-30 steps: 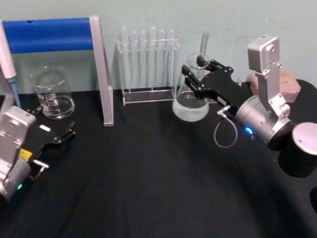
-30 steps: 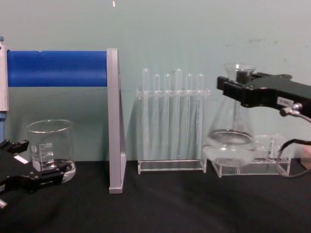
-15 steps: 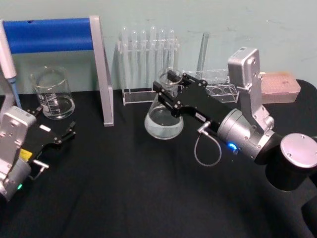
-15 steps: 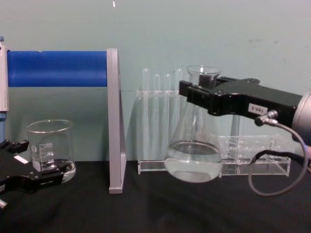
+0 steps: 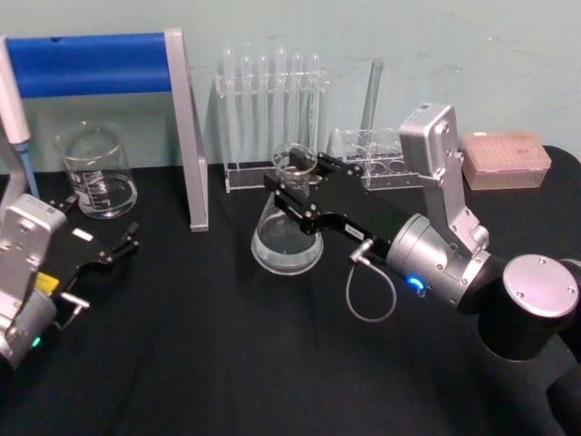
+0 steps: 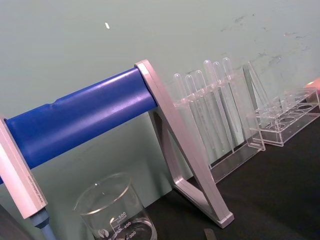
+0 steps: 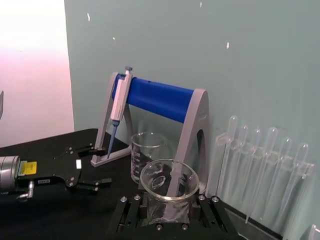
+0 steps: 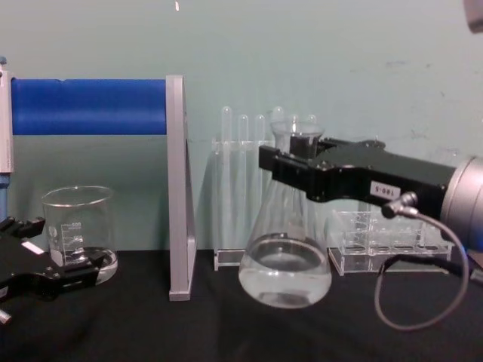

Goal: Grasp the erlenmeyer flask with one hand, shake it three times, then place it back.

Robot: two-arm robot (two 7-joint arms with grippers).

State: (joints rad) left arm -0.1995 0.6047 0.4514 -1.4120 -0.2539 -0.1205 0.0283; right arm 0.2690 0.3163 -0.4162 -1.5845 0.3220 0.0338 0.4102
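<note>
Toward the middle of the black table (image 5: 227, 363), a little in from its far edge, the erlenmeyer flask (image 5: 286, 241) hangs upright from the right gripper (image 5: 295, 184), whose black fingers are pinched on the narrow neck just under the flared rim; from the wrist camera the rim sits squarely between the two jaws; a shallow pool of clear liquid (image 8: 285, 275) lies across the wide base; from where I stand I cannot tell whether the base touches the table or floats just above it. The grasp looks done, so I take this for the shaking part of the job, or the pause before setting down; I cannot say how many shakes are spent. Whatever comes next asks for a firm pinch on smooth glass, short swings that hold the liquid below the neck, and room from the test tube rack (image 5: 272, 118) just behind and the grey leg of the blue-barred stand (image 5: 100, 64) off to the left; setting down wants the base flat before the fingers let go. The left gripper (image 7: 102, 167) lies idle at the table's left side, fingers spread, close to the beaker (image 5: 95, 173). A pipette (image 5: 14, 109) hangs on the stand; a low clear rack (image 5: 372, 168) and a pink box (image 5: 504, 159) line the far edge; behind it all is a plain green wall (image 5: 454, 54).
</note>
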